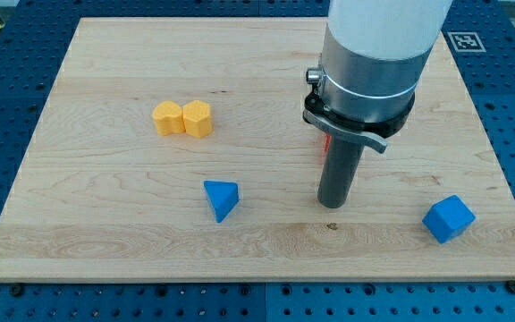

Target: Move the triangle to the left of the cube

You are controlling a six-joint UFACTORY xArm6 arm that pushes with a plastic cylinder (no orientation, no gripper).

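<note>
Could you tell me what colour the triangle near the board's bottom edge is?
The triangle is blue, seen clearly in the camera view.

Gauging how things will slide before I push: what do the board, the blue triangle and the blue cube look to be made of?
Board: light wood with visible grain, smooth and matte. Blue triangle and blue cube: probably plastic or painted wood, with uniform colour, crisp edges and a slight sheen. My tip sits between them, touching neither.

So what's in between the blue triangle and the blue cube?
In the camera view, my tip stands between the blue triangle and the blue cube, nearer the middle, touching neither. Otherwise only bare wooden board lies there.
</note>
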